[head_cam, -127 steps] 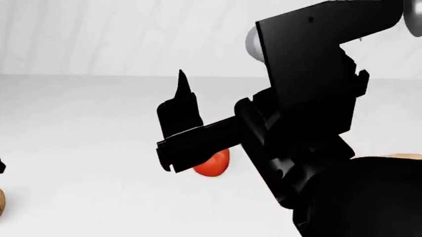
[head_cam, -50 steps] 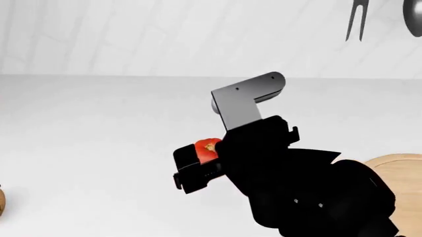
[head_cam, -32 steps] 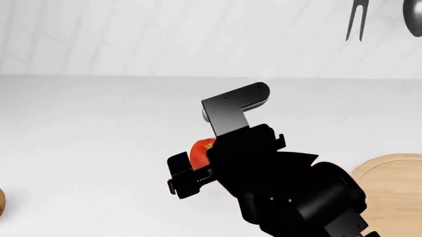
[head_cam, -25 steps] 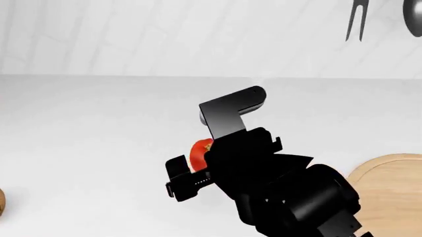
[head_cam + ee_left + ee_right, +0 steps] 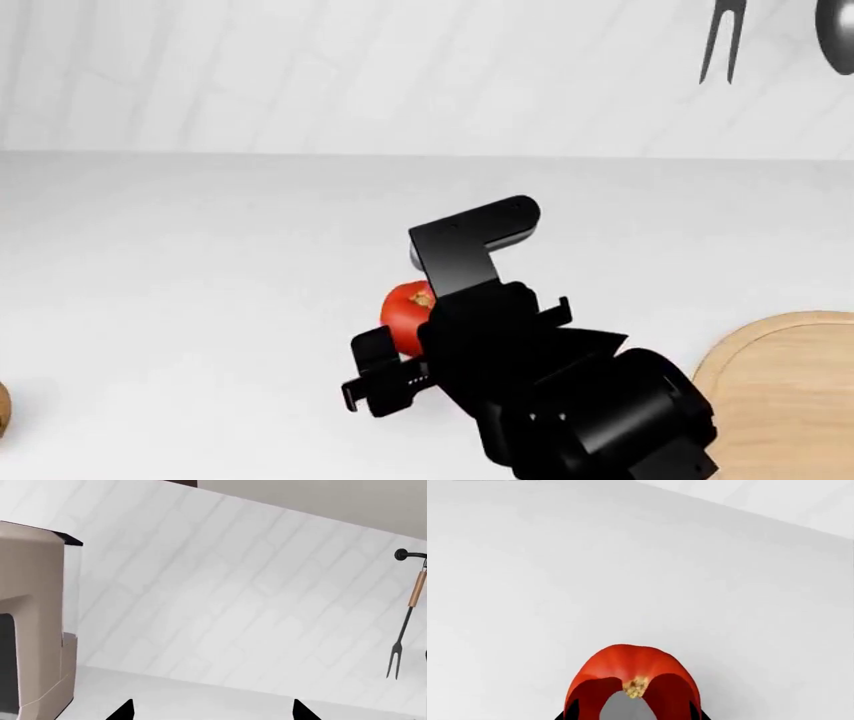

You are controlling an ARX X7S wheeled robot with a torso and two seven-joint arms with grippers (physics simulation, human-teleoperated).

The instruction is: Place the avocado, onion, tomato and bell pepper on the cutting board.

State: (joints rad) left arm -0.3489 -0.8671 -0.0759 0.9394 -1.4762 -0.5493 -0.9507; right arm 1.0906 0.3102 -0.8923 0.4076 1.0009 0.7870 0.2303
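Observation:
The tomato [image 5: 403, 312], bright red and glossy, sits between the fingers of my right gripper [image 5: 398, 340] in the middle of the head view, just over the white counter. In the right wrist view the tomato [image 5: 627, 665] fills the gap between the two black fingertips, which press on both its sides; the right gripper [image 5: 630, 716] is shut on it. The round light-wood cutting board [image 5: 787, 390] lies at the lower right, to the right of that arm. My left gripper [image 5: 210, 711] is open with nothing between its tips, facing the tiled wall. Avocado and bell pepper are out of view.
A tan rounded sliver [image 5: 3, 410] shows at the head view's left edge, too little to identify. A long fork [image 5: 721, 40] and a dark utensil [image 5: 838, 35] hang on the back wall. A beige appliance [image 5: 33, 625] stands beside the left gripper.
The right arm came down and its gripper closed round the tomato. Over the last second gripper and tomato have sunk slightly and drifted a little left.

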